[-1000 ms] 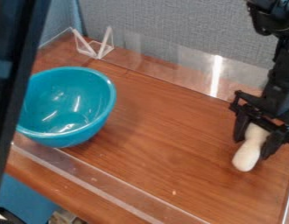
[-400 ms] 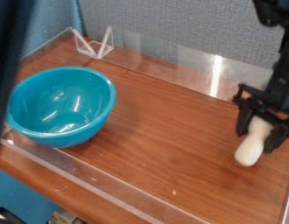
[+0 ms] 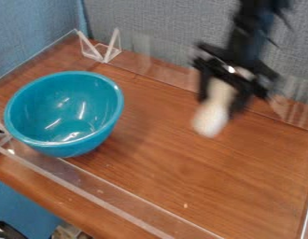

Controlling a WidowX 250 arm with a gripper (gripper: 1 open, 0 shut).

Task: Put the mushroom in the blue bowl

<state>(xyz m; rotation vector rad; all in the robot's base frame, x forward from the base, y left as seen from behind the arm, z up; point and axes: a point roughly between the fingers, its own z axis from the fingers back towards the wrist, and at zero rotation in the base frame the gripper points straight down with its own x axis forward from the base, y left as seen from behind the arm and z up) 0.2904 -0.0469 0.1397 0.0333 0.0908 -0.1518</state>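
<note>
- Compared with the earlier frames, we see the claw (image 3: 223, 93) shifted from the right side of the desk (image 3: 157, 168) up and toward the middle of the picture, and the mushroom (image 3: 213, 114) has gone with it, off the wood where it stood before.
- Claw: pressed together on the upper part of the mushroom, pointing down; the picture is motion-blurred here, so we cannot make out the exact contact of the fingers.
- Mushroom: cream-white, hanging below the claw, clear of the desk surface, with its pale lower end free.
- Blue bowl (image 3: 63, 112): upright at the left of the desk, well apart from the mushroom; its inside shows nothing but glossy reflections.
- A white wire stand (image 3: 99, 44) sits at the back left by the wall, apart from the action.
- Progress, as we judge it: the grasp and the lift are done and the carry is under way; what is left is to cross the bare wood to a point above the bowl, lower, and let go.
</note>
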